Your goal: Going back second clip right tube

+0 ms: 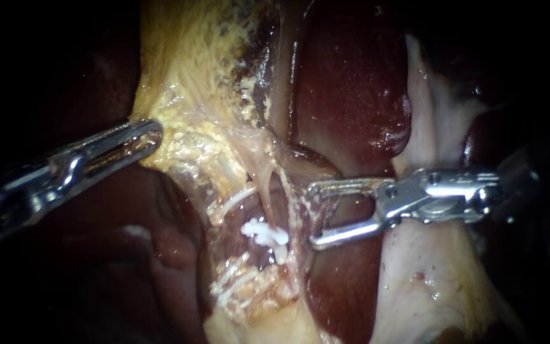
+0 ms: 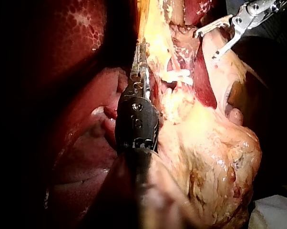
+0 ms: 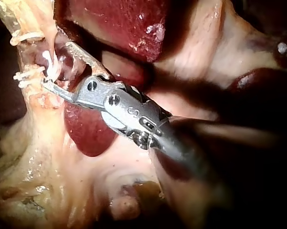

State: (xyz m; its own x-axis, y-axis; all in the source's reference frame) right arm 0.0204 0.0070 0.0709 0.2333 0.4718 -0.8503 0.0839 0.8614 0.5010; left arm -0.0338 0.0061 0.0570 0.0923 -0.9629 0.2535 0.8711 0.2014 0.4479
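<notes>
Left instrument (image 1: 151, 134): its shaft comes in from the left of the endoscope view. The tool at its end is two jaws lying together, closed on the edge of the yellow fatty tissue (image 1: 186, 76).
Yellow fatty tissue: it fans out in taut strands from that grip, towards the middle of the field.
Right instrument (image 1: 316, 215): its shaft comes in from the right. Its tool stands wide open in a V and has hold of nothing, with the edge of the pinkish-brown tissue beside the tube between its tips and dark liver (image 1: 351, 95) behind.
White clip (image 1: 264, 233): it sits across a thin pale tube (image 1: 270, 185) in the middle of the field, below the taut strands. It is just to the left of the right tool's open tips and apart from them in the endoscope view.
Right wrist view: two white clips lie just ahead of the open tool. The lower jaw's tip is close beside one of them, and I cannot tell whether they touch.
Which tube: I cannot tell from the endoscope view whether the clipped one is the right tube.
Pale tissue (image 1: 428, 127): a whitish band runs behind and under the right instrument, between lobes of liver.
Left wrist view: the closed tool lies along the yellow tissue's edge. The clip is just beyond it, and the other instrument's open tool is farther off.
</notes>
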